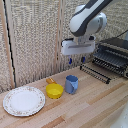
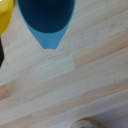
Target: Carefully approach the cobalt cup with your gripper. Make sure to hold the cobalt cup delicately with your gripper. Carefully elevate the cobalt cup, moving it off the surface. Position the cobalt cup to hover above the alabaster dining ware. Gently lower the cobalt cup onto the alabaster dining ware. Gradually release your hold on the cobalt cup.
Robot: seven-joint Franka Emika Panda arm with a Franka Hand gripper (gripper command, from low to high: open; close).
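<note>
The white robot arm [image 1: 89, 20] reaches in from the top of the exterior view and bends down, carrying the gripper [image 1: 76, 61] above the light wooden surface [image 1: 95, 102]. The gripper hangs in the air, clear of everything below, its two blue-tipped fingers [image 1: 70, 61] pointing downward with a visible gap between them and nothing held. Behind the arm, toward the exterior view's right, stands a dark metal rack [image 1: 111, 57].

The alabaster dining ware [image 1: 23, 100], a flat cream plate with a speckled rim, lies toward the exterior view's left, well apart from the gripper. A squat yellow bowl [image 1: 54, 90] with an orange handle sits between the plate and the cup. The cobalt cup [image 1: 71, 84] stands upright just beside the bowl, below the gripper and slightly toward the exterior view's left of it. In the wrist view the cup appears as a dark-blue opening with a lighter blue wall, on pale planks.
</note>
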